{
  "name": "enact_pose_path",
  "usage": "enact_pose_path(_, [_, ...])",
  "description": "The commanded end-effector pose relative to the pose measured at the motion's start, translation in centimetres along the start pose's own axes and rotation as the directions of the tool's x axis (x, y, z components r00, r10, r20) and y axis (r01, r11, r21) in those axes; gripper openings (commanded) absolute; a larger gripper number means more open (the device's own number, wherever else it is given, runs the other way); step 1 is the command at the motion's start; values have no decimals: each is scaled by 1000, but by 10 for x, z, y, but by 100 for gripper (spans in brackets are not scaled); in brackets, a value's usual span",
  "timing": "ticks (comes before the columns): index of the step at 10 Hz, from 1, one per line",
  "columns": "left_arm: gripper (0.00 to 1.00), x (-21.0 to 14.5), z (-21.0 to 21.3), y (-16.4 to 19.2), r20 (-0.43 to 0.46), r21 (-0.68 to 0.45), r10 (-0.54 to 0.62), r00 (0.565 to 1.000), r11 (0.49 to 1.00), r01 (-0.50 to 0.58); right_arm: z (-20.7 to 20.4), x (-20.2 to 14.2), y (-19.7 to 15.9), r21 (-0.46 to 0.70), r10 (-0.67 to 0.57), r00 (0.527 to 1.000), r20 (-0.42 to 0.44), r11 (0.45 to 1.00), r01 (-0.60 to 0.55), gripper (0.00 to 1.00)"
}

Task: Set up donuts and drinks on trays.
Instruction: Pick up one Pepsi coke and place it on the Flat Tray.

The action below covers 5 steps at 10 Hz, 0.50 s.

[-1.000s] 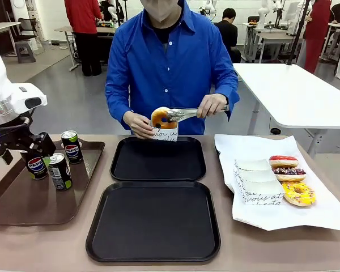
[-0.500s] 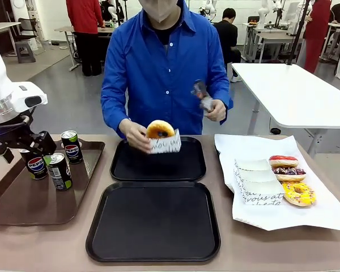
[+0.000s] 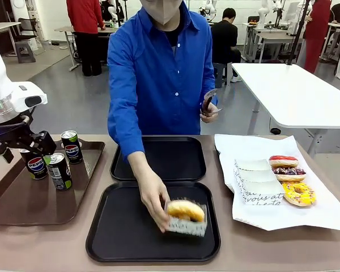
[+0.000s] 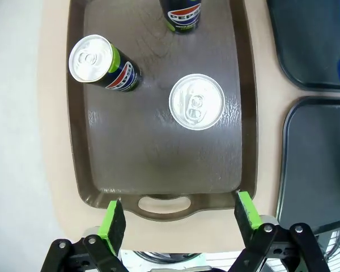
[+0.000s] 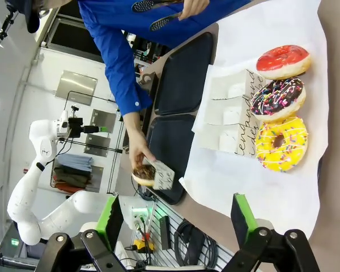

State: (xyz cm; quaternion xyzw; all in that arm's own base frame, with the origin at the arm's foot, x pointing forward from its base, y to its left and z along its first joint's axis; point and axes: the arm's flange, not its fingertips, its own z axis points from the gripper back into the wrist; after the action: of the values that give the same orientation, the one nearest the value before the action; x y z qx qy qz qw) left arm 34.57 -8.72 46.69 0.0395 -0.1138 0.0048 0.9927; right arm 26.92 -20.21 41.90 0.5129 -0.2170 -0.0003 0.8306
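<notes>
A person's hand sets a donut (image 3: 185,211) in its white sleeve on the near black tray (image 3: 119,226); the far black tray (image 3: 158,161) is bare. The same donut (image 5: 143,171) and near tray (image 5: 173,141) show in the right wrist view. Three Pepsi cans (image 3: 37,168) (image 3: 59,170) (image 3: 72,146) stand on the brown tray (image 3: 22,204). My left gripper (image 3: 24,150) hovers open above them; below it are the cans (image 4: 196,102) (image 4: 102,61) (image 4: 181,12). My right gripper (image 5: 177,218) is open on the near side of the red (image 5: 283,61), chocolate (image 5: 283,96) and yellow (image 5: 281,143) donuts.
The white paper sheet (image 3: 323,209) at the right holds the red (image 3: 283,161), chocolate (image 3: 289,171) and yellow (image 3: 298,194) donuts and flat paper sleeves (image 3: 258,182). The person's other hand holds metal tongs (image 3: 208,102) up near the chest.
The person carried the sleeved donut from above the far tray down onto the near tray and drew the tongs back. Neither arm has moved.
</notes>
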Motion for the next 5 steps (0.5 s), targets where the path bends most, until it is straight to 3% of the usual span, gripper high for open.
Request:
enact_pose_path(1, [100,39,-4,-18,-54,-18,70,996,997,-71,0,3,1,23,6,1000,21,1000,-7,100])
enact_pose_path(3, [100,68,-19,-30,-137,-17,94,986,995,-97,0,3,1,23,6,1000,21,1000,-7,100])
enact_pose_path(5, [100,80,-38,-34,-156,15,107,982,994,-106,0,3,1,23,6,1000,21,1000,-7,100])
